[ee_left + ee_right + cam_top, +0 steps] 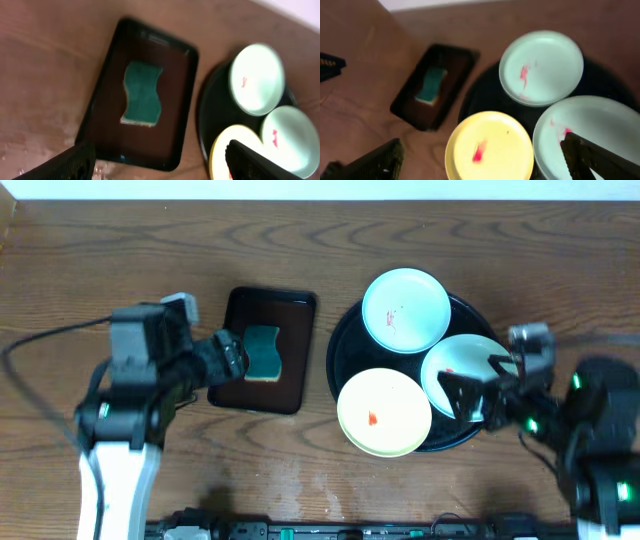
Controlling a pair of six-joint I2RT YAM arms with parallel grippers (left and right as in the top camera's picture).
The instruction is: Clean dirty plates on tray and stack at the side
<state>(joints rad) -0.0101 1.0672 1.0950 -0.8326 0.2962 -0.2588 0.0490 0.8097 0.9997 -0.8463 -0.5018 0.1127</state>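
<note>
Left gripper (232,358), jaws spread, hovers beside the green sponge (262,352) on the rectangular tray (290,315) mid-worktop. Right gripper (458,395), jaws also apart, hangs over the right mint plate (460,352); the far mint plate (405,310) and yellow plate (384,412) share its round tray (343,340) just right of centre, all red-smeared.

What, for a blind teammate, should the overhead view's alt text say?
On a round black tray sit three red-smeared plates: a rear mint plate, a right mint plate and a yellow plate. Left of it, a green sponge lies in a rectangular tray. The left gripper hangs by the sponge, the right gripper over the right mint plate.
</note>
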